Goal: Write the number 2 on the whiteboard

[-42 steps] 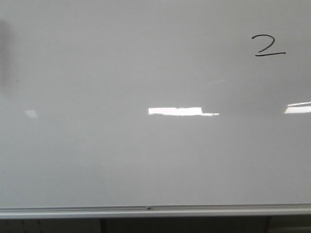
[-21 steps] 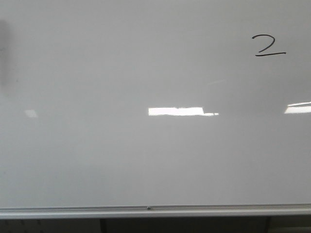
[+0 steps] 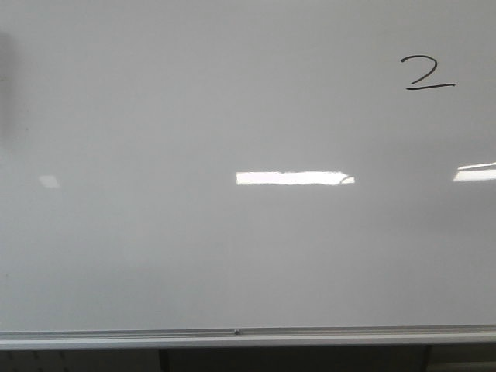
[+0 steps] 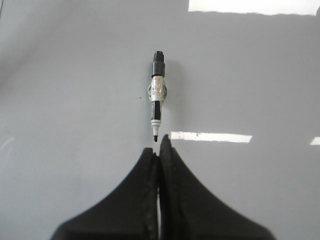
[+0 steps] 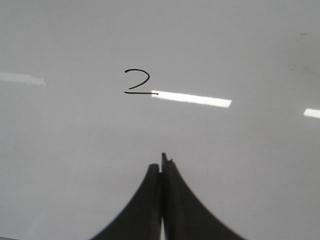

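The whiteboard (image 3: 194, 256) fills the front view, and neither gripper shows there. The number 2 (image 3: 428, 74) stands on it at the upper right in thin black line. In the right wrist view the number 2 (image 5: 137, 82) lies ahead of my right gripper (image 5: 161, 164), which is shut with nothing in it and stands apart from the digit. In the left wrist view my left gripper (image 4: 158, 150) is shut and holds nothing. A black and white marker (image 4: 157, 95) rests on the board just beyond its fingertips, its bare tip pointing at them.
A silver edge rail (image 3: 248, 337) runs along the board's near side, with dark space below it. Bright rectangular light reflections (image 3: 291, 177) lie across the board. A dim dark smudge (image 3: 6, 85) sits at the far left.
The right end of the middle light reflection has stretched a little to the right. The 2 and the board look the same.
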### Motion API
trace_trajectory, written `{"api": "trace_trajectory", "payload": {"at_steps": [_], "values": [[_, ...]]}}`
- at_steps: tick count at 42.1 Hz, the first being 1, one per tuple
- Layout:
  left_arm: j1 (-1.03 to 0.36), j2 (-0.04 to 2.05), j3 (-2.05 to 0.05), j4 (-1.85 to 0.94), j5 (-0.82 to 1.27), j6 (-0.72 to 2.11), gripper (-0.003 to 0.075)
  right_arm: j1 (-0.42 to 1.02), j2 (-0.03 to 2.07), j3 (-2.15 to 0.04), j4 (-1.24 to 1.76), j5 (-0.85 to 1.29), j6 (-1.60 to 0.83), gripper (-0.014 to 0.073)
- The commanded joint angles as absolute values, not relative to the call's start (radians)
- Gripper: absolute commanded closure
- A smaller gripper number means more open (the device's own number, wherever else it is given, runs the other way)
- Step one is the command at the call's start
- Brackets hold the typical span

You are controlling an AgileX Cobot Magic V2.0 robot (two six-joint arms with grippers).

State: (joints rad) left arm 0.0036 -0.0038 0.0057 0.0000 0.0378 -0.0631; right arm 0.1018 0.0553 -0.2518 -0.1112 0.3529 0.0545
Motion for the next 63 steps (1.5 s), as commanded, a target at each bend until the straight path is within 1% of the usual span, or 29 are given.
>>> {"api": "trace_trajectory", "payload": {"at_steps": [1, 15, 34, 38, 43, 63], "values": [[0.001, -0.033, 0.039, 0.0, -0.052, -0.07, 0.0741, 0.065, 0.027, -0.175, -0.103, 0.138, 0.049, 0.0662], [0.001, -0.032, 0.039, 0.0, -0.052, -0.07, 0.0741, 0.027, -0.012, 0.026, -0.098, -0.109, 0.05, 0.0662], [0.001, -0.032, 0.039, 0.0, -0.052, -0.07, 0.0741, 0.026, -0.012, 0.022, -0.095, -0.102, 0.051, 0.0662], [0.001, -0.032, 0.039, 0.0, -0.052, -0.07, 0.0741, 0.027, -0.024, 0.023, -0.038, -0.098, 0.038, 0.0662], [0.001, -0.032, 0.039, 0.0, -0.052, -0.07, 0.0741, 0.027, -0.029, 0.023, 0.059, -0.076, -0.057, 0.0662], [0.001, -0.032, 0.039, 0.0, -0.052, -0.07, 0.0741, -0.001, -0.03, 0.023, 0.055, -0.08, -0.065, 0.0662]]}}
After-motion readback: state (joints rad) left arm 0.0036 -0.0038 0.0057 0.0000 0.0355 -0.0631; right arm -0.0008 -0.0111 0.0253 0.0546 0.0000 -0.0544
